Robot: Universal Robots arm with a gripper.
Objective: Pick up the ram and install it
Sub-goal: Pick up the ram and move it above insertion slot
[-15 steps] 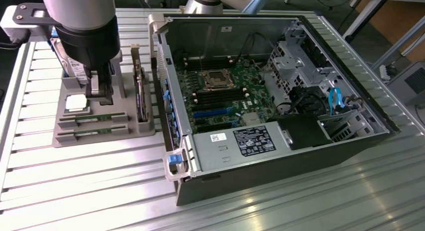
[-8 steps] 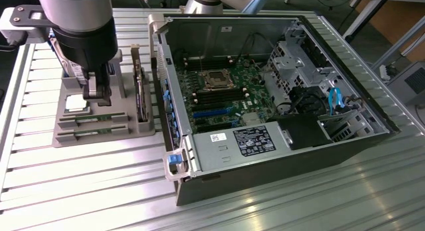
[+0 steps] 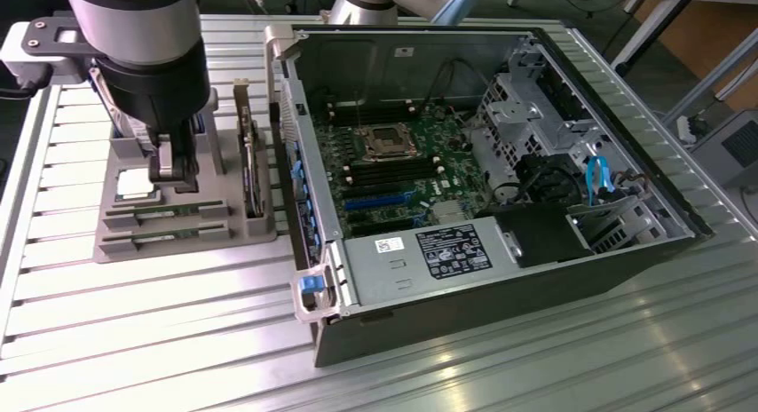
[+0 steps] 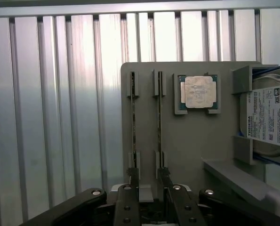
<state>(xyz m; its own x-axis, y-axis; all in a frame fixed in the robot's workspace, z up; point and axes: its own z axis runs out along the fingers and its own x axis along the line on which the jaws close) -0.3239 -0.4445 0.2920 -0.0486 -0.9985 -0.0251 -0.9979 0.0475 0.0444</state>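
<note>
Two thin green ram sticks (image 3: 166, 218) (image 3: 160, 241) stand on edge in slots of a grey holder tray (image 3: 119, 186) at the exterior view's left. In the wrist view they appear as two narrow parallel strips (image 4: 133, 122) (image 4: 160, 122). My gripper (image 3: 172, 163) hangs over the back part of the tray, behind the sticks and apart from them. In the wrist view the gripper (image 4: 149, 181) is open, its dark fingertips (image 4: 133, 178) lined up near the ends of the two strips, with nothing held between them.
The tray also carries a processor chip (image 4: 197, 92), a silver hard drive (image 4: 271, 117) and an upright expansion card (image 3: 248, 159). An open computer case (image 3: 663, 208) with its motherboard (image 3: 397, 168) lies at the exterior view's right on a ribbed metal table (image 3: 154, 323).
</note>
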